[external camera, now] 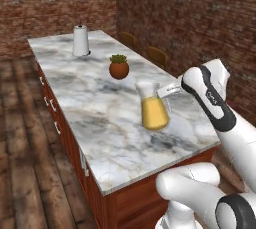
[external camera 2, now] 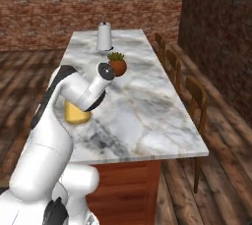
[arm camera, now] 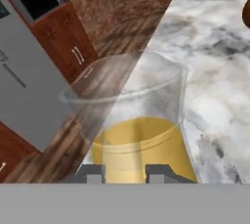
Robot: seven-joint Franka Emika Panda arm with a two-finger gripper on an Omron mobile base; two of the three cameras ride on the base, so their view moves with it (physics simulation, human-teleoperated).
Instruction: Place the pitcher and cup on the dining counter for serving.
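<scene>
Left base view: one dining counter (external camera: 100, 108), long marble top, wide bare stretch along the left edge and down the middle. Three chairs (external camera 2: 196, 98) lined along the right edge. One white paper-towel roll (external camera: 80, 40) near the far left corner; one pitcher (external camera: 153, 107) of amber liquid upright toward the near end, well in from the right edge; one potted plant (external camera: 119, 67) mid-counter toward the right edge, between the two. One gripper (arm camera: 124, 173), narrowly parted, at the pitcher's handle, below its rim.
</scene>
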